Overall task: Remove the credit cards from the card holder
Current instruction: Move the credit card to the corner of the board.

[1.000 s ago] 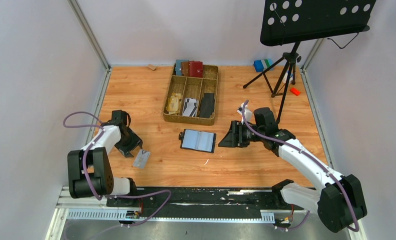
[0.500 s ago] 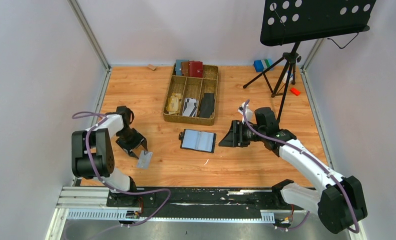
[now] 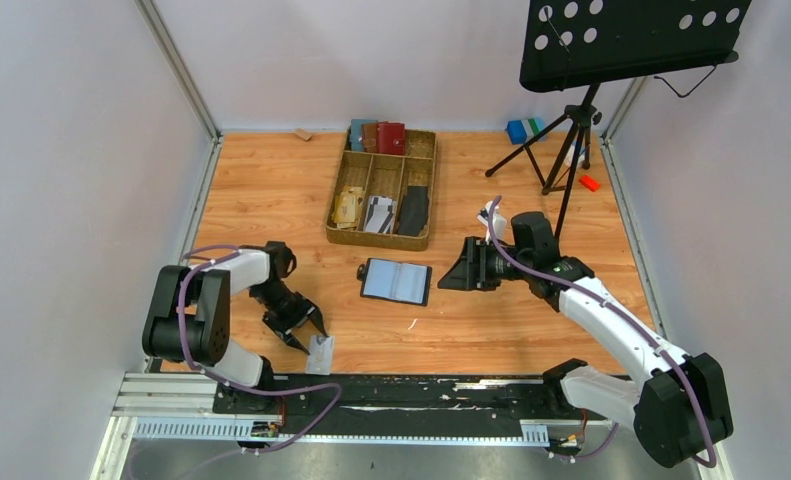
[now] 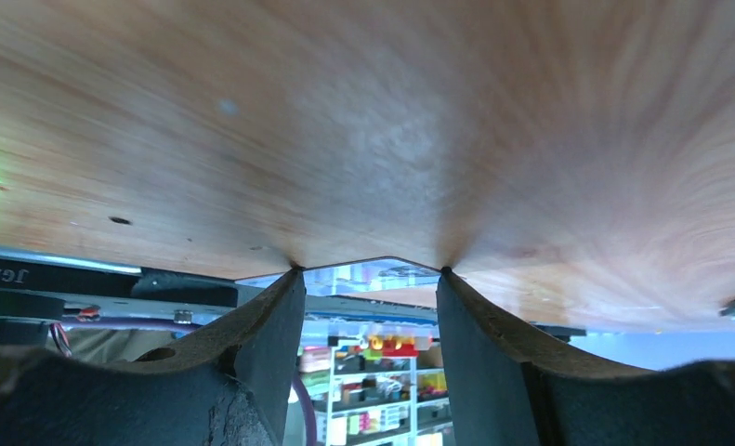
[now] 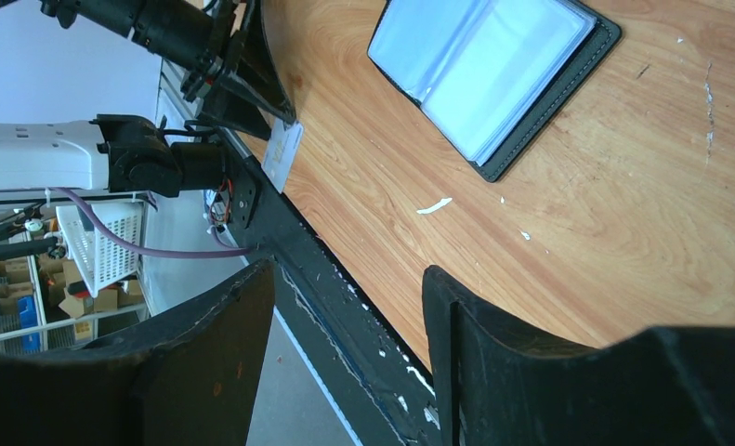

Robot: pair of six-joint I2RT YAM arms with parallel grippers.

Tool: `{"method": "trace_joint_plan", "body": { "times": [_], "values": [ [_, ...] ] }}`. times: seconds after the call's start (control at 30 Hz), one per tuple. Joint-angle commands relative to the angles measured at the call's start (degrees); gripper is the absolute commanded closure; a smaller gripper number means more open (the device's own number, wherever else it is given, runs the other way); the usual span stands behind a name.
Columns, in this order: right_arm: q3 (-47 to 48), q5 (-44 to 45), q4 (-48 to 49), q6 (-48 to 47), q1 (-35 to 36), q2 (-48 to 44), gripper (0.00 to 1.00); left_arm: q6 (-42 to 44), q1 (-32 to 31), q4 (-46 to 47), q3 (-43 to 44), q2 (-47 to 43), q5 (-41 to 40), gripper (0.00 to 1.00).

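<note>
- The tabletop carries the work, which sits ahead of the right arm and close to the left.
- The card holder lies opened flat, straight ahead of the right hand's fingertips and near them. Its long axis runs roughly along that hand's pointing line.
- The right hand hovers empty with its fingers spread. It is the nearer hand, so the next reach is likely its own.
- The left hand is low at the near edge, with its wide-set fingertips apparently pinching a card across its width.
- That credit card sits at the left hand's fingertips, away from the holder.
</note>
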Motion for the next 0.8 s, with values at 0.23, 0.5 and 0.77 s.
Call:
{"method": "trace_joint_plan", "body": {
  "times": [0.23, 0.5, 0.77],
  "values": [
    [2.2, -1.5, 1.5, -0.1, -0.4, -1.2, 0.41, -6.7, -8.3, 10.2, -2.7, -1.8, -12.4, 0.39],
    [4.0, 0.8, -0.8, -3.8, 1.3, -0.6, 0.39, 1.6, -8.4, 1.2, 9.2, -4.5, -12.6, 0.38],
    [8.1, 7.9, -3.3, -8.9, 11.3, 3.4, 0.42, 13.9, -8.3, -11.6, 22.5, -9.5, -16.9, 0.37]
  ]
}}
